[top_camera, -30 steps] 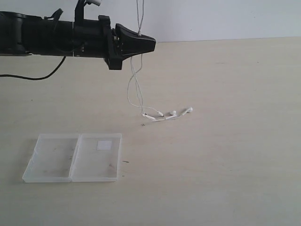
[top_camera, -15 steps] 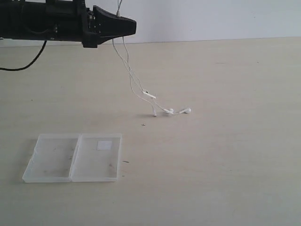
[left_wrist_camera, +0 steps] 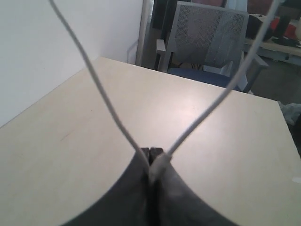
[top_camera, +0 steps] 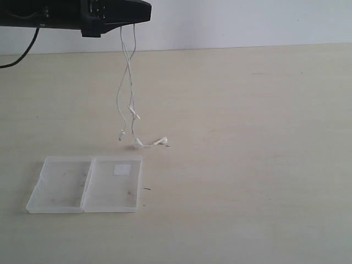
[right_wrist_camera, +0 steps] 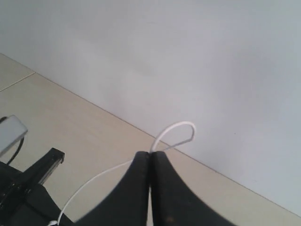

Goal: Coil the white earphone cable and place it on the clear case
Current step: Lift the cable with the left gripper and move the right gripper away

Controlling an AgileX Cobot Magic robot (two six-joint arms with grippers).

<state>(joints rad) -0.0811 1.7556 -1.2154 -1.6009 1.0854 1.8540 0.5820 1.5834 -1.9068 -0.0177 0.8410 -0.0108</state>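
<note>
- High above the clear case [top_camera: 63, 187], close to the wall [top_camera: 247, 22], my left gripper [top_camera: 147, 9] is squeezed shut on the white earphone cable [top_camera: 131, 82].
- From my left wrist view, my two left fingers [left_wrist_camera: 134, 197] press together with no gap. The cable [left_wrist_camera: 159, 165] is pinched right where they meet. Two thin strands go away from the pinch like a big V.
- My right gripper [right_wrist_camera: 150, 157] is shut tight too, and it has hold of the cable as well. A little loop of the cable [right_wrist_camera: 181, 124] pokes out past its tips.
- From my left gripper, the cable hangs down in two thin strands toward the table [top_camera: 247, 165].
- Partway down one strand sits the small remote [top_camera: 135, 114].
- The low end of the cable rests on the table just past the case, on the side nearer the wall. It does not touch the case.
- One earbud [top_camera: 163, 141] lies on the table there.
- Another small white end [top_camera: 121, 135] hangs low beside it. I cannot tell if it touches the table.
- The case lies open and flat, its two halves side by side. The half nearer the cable has a white square sticker [top_camera: 121, 169].
</note>
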